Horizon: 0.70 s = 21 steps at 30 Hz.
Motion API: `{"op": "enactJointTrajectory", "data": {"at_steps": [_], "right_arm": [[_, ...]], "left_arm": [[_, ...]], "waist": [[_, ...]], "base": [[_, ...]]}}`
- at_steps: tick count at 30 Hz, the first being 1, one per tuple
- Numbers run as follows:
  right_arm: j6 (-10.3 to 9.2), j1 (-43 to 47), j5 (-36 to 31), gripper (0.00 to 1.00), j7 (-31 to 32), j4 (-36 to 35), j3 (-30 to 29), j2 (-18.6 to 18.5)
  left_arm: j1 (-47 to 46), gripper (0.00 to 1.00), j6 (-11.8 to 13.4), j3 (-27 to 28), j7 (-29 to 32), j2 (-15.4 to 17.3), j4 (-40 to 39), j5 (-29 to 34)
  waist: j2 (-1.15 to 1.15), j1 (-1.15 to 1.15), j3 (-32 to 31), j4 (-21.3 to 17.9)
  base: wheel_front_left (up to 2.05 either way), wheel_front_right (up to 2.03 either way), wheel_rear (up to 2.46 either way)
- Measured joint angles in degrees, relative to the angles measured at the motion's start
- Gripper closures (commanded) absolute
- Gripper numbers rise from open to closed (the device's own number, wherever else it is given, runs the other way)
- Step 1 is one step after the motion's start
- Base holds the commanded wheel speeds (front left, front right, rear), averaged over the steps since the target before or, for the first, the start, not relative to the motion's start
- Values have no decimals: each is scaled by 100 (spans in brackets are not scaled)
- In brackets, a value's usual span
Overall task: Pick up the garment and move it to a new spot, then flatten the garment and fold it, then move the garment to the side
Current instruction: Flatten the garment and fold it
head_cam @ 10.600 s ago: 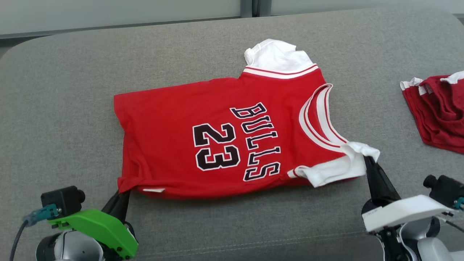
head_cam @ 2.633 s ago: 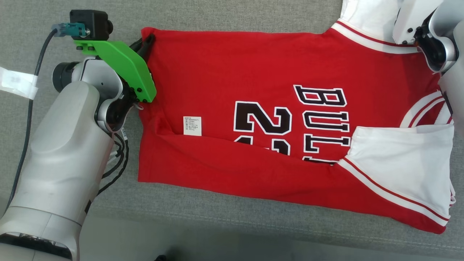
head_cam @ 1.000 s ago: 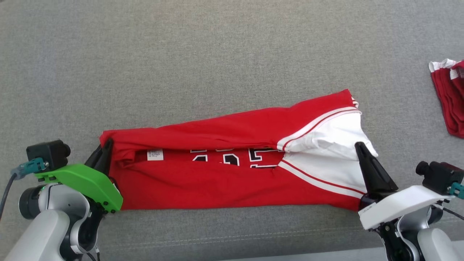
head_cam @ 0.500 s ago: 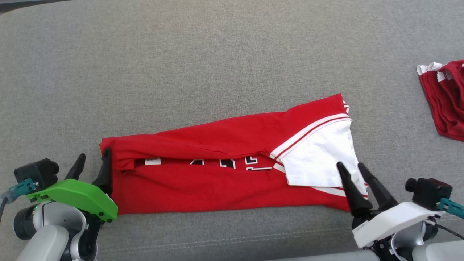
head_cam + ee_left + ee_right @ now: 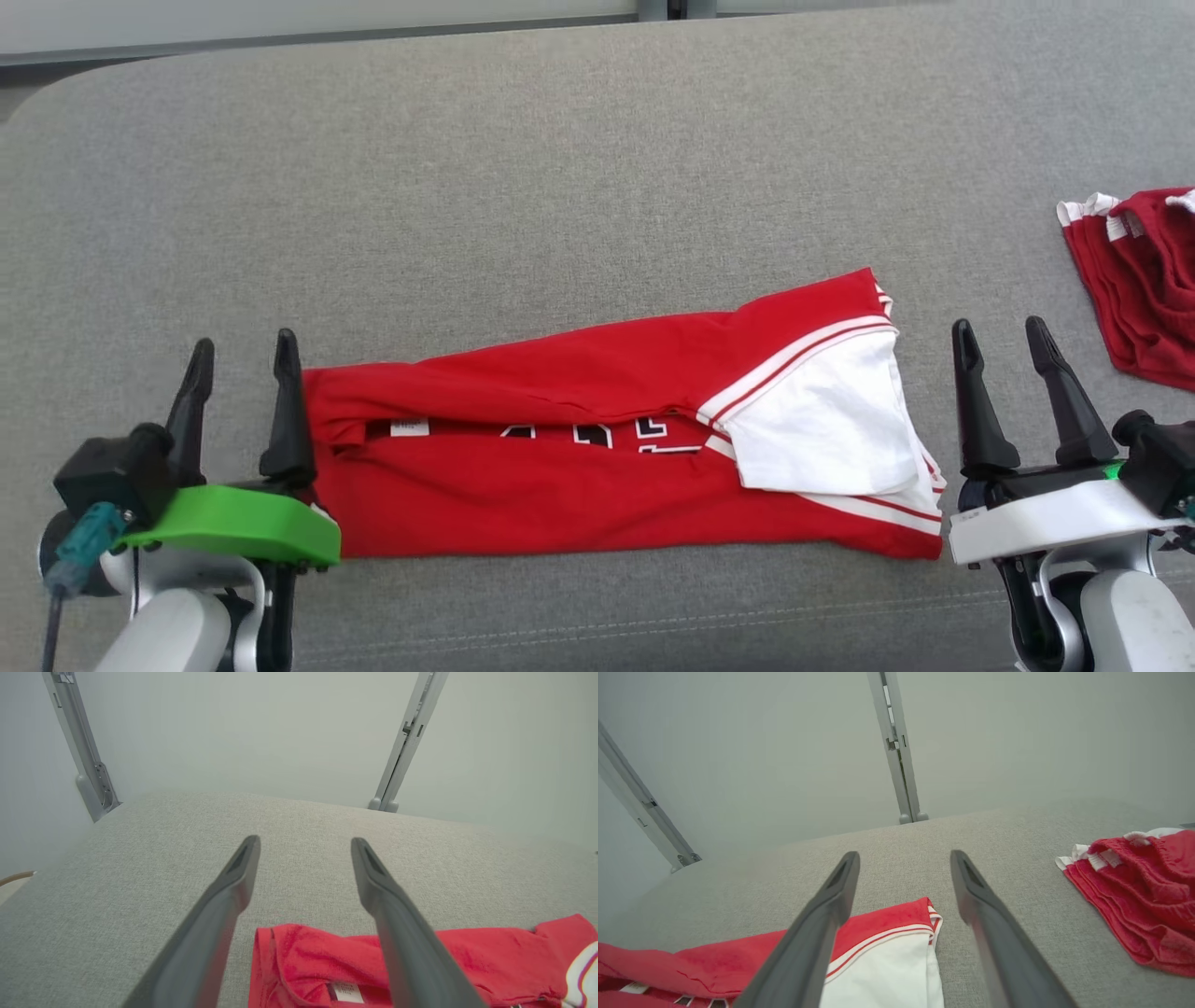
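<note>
**Shirt folded into a long band, both grippers open and empty**

The red shirt [image 5: 597,467] lies on the grey worktop [image 5: 560,187] as a long band running left to right, close to the near edge. Its far and near sides are folded in toward the middle. The narrow gap between them shows parts of black-and-white lettering and a small white label [image 5: 409,427]. A white sleeve [image 5: 822,420] (trimmed with red and white stripes) lies folded over the right end.

The left gripper [image 5: 244,339] stands at the shirt's left end, fingers spread apart and holding nothing. Its inner finger is right beside the cloth edge, but I cannot tell whether it touches. The right gripper [image 5: 999,324] stands just off the right end, fingers likewise apart and empty, clear of the cloth. A pile of red and white clothes [image 5: 1139,280] lies well apart at the far right
</note>
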Motion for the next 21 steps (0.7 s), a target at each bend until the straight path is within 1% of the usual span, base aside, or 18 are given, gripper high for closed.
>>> {"op": "enactJointTrajectory", "data": {"at_steps": [6, 9, 13, 17, 21], "right_arm": [[0, 10, -498, 0, -252, 360, 18, -13], [0, 87, -605, 0, -330, 520, 22, -8], [0, 231, -686, 0, -400, 727, -9, -3], [0, 346, -723, 0, -449, 870, -4, -2], [0, 412, -722, 0, -478, 972, 8, -16]], "left_arm": [[255, 0, 9, -92, -280, -240, 200, 209], [353, 0, -73, -64, -353, -366, 385, 254], [399, 0, -315, -12, -401, -525, 641, 407], [422, 0, -594, 124, -405, -639, 761, 779], [561, 0, -781, 258, -420, -766, 855, 1096]], "waist": [[0, 0, -241, 122], [0, 0, -366, 189], [0, 0, -534, 263], [0, 0, -699, 309], [0, 0, -851, 325]], "base": [[0, 0, 0], [0, 0, 0], [0, 0, 0], [0, 0, 0], [0, 0, 0]]}}
